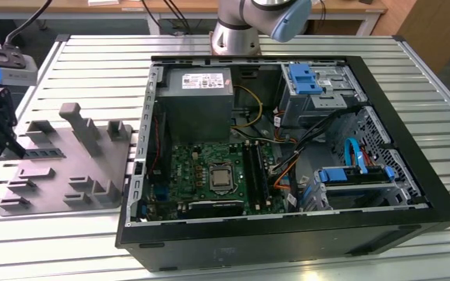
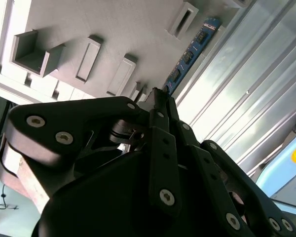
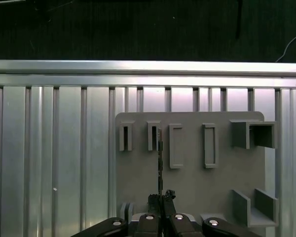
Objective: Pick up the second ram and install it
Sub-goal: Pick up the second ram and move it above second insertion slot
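The second ram [image 1: 43, 153] is a slim dark strip held by my gripper above the grey plastic tray [image 1: 53, 196], at the exterior view's left. My gripper [image 1: 12, 147] is at the strip's near end. In the second wrist view the ram [image 2: 190, 54] runs out from the fingertips of the gripper [image 2: 158, 96], whose fingers are closed together on its end. The first wrist view shows the ram [image 3: 160, 163] edge-on as a thin line leading from the gripper [image 3: 161, 198] across the tray [image 3: 192, 182]. The green board [image 1: 201, 175] lies inside the open computer case [image 1: 287, 225].
The tray [image 2: 113, 29] has several upright ribs and pockets below the ram. A tall grey post [image 1: 80, 126] stands on the tray. The case holds a grey power supply [image 1: 197, 93], blue drive brackets [image 1: 307, 79] and loose cables [image 1: 303, 146]. Ribbed metal tabletop [image 1: 92, 58] surrounds everything.
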Robot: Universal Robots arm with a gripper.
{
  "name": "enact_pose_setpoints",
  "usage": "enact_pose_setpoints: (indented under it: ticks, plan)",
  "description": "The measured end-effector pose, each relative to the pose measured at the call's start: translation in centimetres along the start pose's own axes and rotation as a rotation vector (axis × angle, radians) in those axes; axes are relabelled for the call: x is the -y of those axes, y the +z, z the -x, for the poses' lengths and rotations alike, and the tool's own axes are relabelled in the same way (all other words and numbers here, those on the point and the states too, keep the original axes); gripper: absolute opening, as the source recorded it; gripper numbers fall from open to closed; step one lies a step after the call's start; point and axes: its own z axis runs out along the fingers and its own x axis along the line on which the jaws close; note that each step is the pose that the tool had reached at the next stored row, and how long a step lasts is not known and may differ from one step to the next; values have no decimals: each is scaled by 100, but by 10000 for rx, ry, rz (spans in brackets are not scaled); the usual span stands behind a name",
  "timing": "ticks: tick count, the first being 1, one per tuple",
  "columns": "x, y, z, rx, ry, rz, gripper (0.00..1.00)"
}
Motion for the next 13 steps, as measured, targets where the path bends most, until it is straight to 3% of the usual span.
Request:
enact_pose_setpoints:
  ticks: [13]
  plan:
    - [-1,-129,2,0,0,0,14]
